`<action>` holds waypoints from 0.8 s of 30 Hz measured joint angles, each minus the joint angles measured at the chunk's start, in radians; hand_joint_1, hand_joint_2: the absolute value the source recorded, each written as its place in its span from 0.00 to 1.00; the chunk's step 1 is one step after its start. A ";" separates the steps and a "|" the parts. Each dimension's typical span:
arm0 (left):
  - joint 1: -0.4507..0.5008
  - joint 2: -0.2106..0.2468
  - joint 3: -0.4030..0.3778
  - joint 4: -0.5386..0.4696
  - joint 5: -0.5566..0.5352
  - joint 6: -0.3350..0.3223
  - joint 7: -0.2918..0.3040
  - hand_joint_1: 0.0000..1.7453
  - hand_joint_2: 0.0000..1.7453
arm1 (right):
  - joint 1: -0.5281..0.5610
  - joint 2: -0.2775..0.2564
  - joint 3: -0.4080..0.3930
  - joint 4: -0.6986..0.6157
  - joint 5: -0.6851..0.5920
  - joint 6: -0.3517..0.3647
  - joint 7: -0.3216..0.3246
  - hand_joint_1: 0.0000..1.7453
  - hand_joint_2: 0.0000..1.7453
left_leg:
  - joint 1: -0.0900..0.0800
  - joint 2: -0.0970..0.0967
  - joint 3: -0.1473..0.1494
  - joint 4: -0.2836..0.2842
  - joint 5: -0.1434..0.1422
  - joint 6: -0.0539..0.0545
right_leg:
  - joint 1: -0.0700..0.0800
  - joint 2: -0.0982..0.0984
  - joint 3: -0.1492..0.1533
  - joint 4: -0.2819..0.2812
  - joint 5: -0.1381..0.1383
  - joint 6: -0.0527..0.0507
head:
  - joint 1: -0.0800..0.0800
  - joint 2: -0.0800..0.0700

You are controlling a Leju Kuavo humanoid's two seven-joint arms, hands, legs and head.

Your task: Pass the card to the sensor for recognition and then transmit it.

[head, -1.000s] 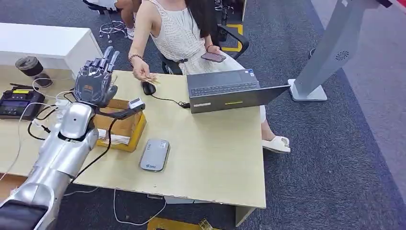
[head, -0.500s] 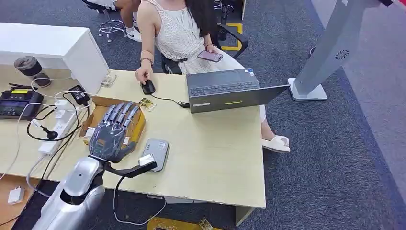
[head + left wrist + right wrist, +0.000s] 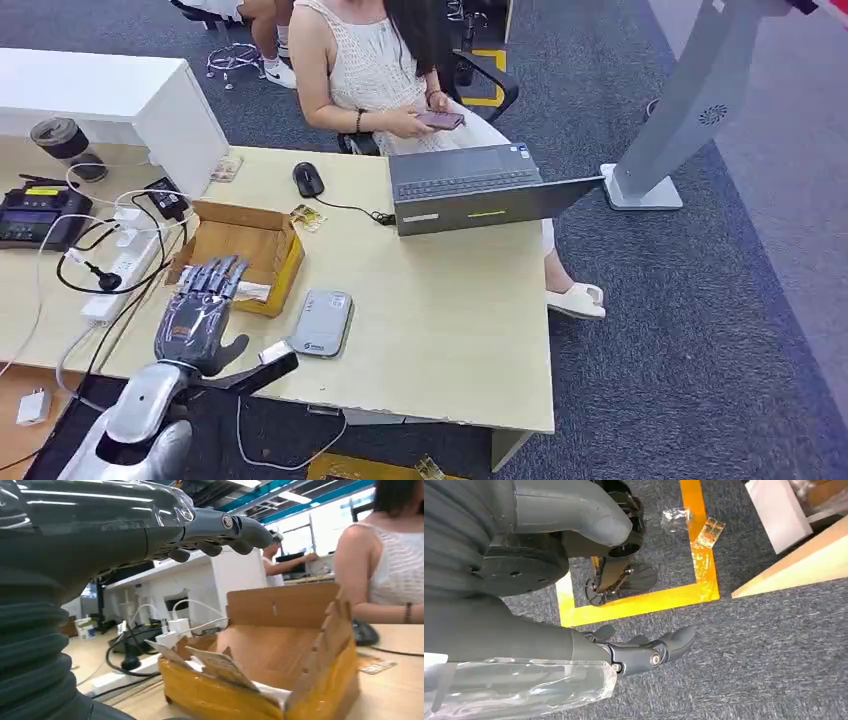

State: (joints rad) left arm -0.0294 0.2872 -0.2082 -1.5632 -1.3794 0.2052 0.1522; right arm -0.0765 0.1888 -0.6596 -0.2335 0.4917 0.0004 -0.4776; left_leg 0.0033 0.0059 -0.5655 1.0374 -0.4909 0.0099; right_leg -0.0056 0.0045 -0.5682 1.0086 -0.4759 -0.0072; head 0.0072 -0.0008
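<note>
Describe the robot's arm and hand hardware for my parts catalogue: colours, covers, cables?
The left arm is polished silver. The left hand is dark grey with lighter fingers, with a black bracket at its wrist. The right hand has a grey ribbed cover, a thick grey thumb and clear plastic wrap.

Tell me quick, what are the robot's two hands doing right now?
Left hand: open, fingers spread, holding nothing, near the cardboard box.
Right hand: open, holding nothing, hanging above the carpet.
</note>
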 joint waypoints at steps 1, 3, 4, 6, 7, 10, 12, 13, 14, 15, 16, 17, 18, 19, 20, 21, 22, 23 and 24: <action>-0.008 -0.004 0.010 0.014 -0.004 0.004 0.004 0.00 1.00 | 0.000 0.000 0.000 0.000 0.002 0.000 0.002 0.00 1.00 | 0.000 0.000 0.000 0.000 0.000 0.000 | 0.000 0.000 0.000 0.000 0.000 0.000 | 0.000 0.000; -0.024 -0.012 0.026 0.047 -0.011 0.012 0.009 0.00 1.00 | -0.002 0.000 0.000 0.000 0.012 -0.001 0.004 0.00 1.00 | 0.000 0.000 0.000 0.000 0.000 0.000 | 0.000 0.000 0.000 0.000 0.001 -0.001 | 0.000 0.000; -0.031 -0.016 0.032 0.062 -0.014 0.015 0.009 0.00 1.00 | -0.002 0.000 0.000 0.000 0.015 -0.001 0.006 0.00 1.00 | 0.000 0.000 0.000 0.000 0.000 0.000 | 0.000 0.000 0.000 0.000 0.001 -0.001 | 0.000 0.000; -0.044 -0.027 0.047 0.095 -0.021 0.019 0.009 0.00 1.00 | -0.002 0.000 0.000 0.000 0.016 -0.001 0.009 0.00 1.00 | 0.000 0.000 0.000 0.000 0.000 0.000 | 0.000 0.000 0.000 0.000 0.001 -0.001 | 0.000 0.000; -0.050 -0.030 0.050 0.104 -0.023 0.026 0.009 0.00 1.00 | -0.002 0.000 0.000 0.000 0.016 -0.001 0.011 0.00 1.00 | 0.000 0.000 0.000 0.000 0.000 0.000 | 0.000 0.000 0.000 0.000 0.001 -0.001 | 0.000 0.000; -0.070 -0.044 0.061 0.141 -0.037 0.053 0.006 0.00 1.00 | -0.003 0.000 0.000 0.000 0.019 -0.001 0.014 0.00 1.00 | 0.000 0.000 0.000 0.000 0.000 0.000 | 0.000 0.000 0.000 0.000 0.001 -0.001 | 0.000 0.000; -0.079 -0.051 0.063 0.156 -0.042 0.061 0.005 0.00 1.00 | -0.003 0.000 0.000 0.000 0.024 -0.001 0.016 0.00 1.00 | 0.000 0.000 0.000 0.000 0.000 0.000 | 0.000 0.000 0.000 0.000 0.001 -0.001 | 0.000 0.000; -0.082 -0.054 0.063 0.161 -0.043 0.063 0.005 0.00 1.00 | -0.003 0.000 0.000 0.000 0.028 -0.001 0.016 0.00 1.00 | 0.000 0.000 0.000 0.000 0.000 0.000 | 0.000 0.000 0.000 0.000 0.001 -0.001 | 0.000 0.000; -0.084 -0.057 0.064 0.167 -0.045 0.064 0.005 0.00 1.00 | -0.003 0.000 0.000 0.000 0.031 -0.001 0.016 0.00 1.00 | 0.000 0.000 0.000 0.000 0.000 0.000 | 0.000 0.000 0.000 0.000 0.001 -0.001 | 0.001 0.000; -0.086 -0.060 0.064 0.170 -0.046 0.064 0.005 0.00 1.00 | -0.003 0.000 0.000 0.000 0.031 -0.001 0.016 0.00 1.00 | 0.000 0.000 0.000 0.000 0.000 0.000 | 0.000 0.000 0.000 0.000 0.001 -0.001 | 0.000 0.000; -0.087 -0.061 0.064 0.174 -0.047 0.064 0.005 0.00 1.00 | -0.003 0.000 0.000 0.000 0.031 -0.001 0.016 0.00 1.00 | 0.000 0.000 0.000 0.000 0.000 0.000 | 0.000 0.000 0.000 0.000 0.001 -0.001 | 0.000 0.000; -0.088 -0.064 0.065 0.178 -0.047 0.064 0.005 0.00 1.00 | -0.003 0.000 0.000 0.000 0.031 -0.001 0.016 0.00 1.00 | 0.000 0.000 0.000 0.000 0.000 0.000 | 0.000 0.000 0.000 0.000 0.001 -0.001 | 0.000 0.000; -0.089 -0.066 0.066 0.182 -0.047 0.064 0.005 0.00 1.00 | -0.003 0.000 0.000 0.000 0.031 -0.001 0.016 0.00 1.00 | 0.000 0.000 0.000 0.000 0.000 0.000 | 0.000 0.000 0.000 0.000 0.001 -0.001 | 0.000 0.000; -0.091 -0.068 0.066 0.185 -0.048 0.066 0.005 0.00 1.00 | -0.003 0.000 0.000 0.000 0.032 -0.001 0.016 0.00 1.00 | 0.000 0.000 0.000 0.000 0.000 0.000 | 0.000 0.000 0.000 0.000 0.001 -0.001 | 0.000 0.000; -0.093 -0.070 0.067 0.188 -0.051 0.069 0.004 0.00 1.00 | -0.003 0.000 0.000 0.000 0.032 -0.001 0.016 0.00 1.00 | 0.000 0.000 0.000 0.000 0.000 0.000 | 0.000 0.000 0.000 0.000 0.001 -0.001 | 0.000 0.000; -0.095 -0.072 0.067 0.190 -0.056 0.075 0.003 0.00 1.00 | -0.003 0.000 0.000 0.000 0.033 -0.001 0.019 0.00 1.00 | 0.000 0.000 0.000 0.000 0.000 0.000 | 0.000 0.000 0.000 0.000 0.001 -0.001 | 0.000 0.000; -0.098 -0.075 0.067 0.192 -0.059 0.083 0.003 0.00 1.00 | -0.003 0.000 0.000 0.000 0.034 -0.001 0.021 0.00 1.00 | 0.000 0.000 0.000 0.000 0.000 0.000 | 0.000 0.000 0.000 0.000 0.001 -0.001 | 0.000 0.000; -0.101 -0.078 0.067 0.194 -0.059 0.090 0.003 0.00 1.00 | -0.003 0.000 0.000 0.000 0.034 0.000 0.021 0.00 1.00 | 0.000 0.000 0.000 0.000 0.000 0.000 | 0.000 0.000 0.000 0.000 0.001 -0.001 | 0.000 0.000; -0.103 -0.081 0.067 0.196 -0.061 0.095 0.003 0.00 1.00 | -0.003 0.000 0.000 0.000 0.034 0.000 0.021 0.00 1.00 | 0.000 0.000 0.000 0.000 0.000 0.000 | 0.000 0.000 0.000 0.000 0.001 -0.001 | 0.000 0.000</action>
State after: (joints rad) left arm -0.1328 0.2060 -0.1411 -1.3676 -1.4408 0.2999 0.1553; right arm -0.0794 0.1888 -0.6596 -0.2331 0.5261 0.0000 -0.4570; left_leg 0.0033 0.0058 -0.5656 1.0375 -0.4905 0.0102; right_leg -0.0056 0.0043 -0.5684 1.0087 -0.4752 -0.0080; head 0.0076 -0.0008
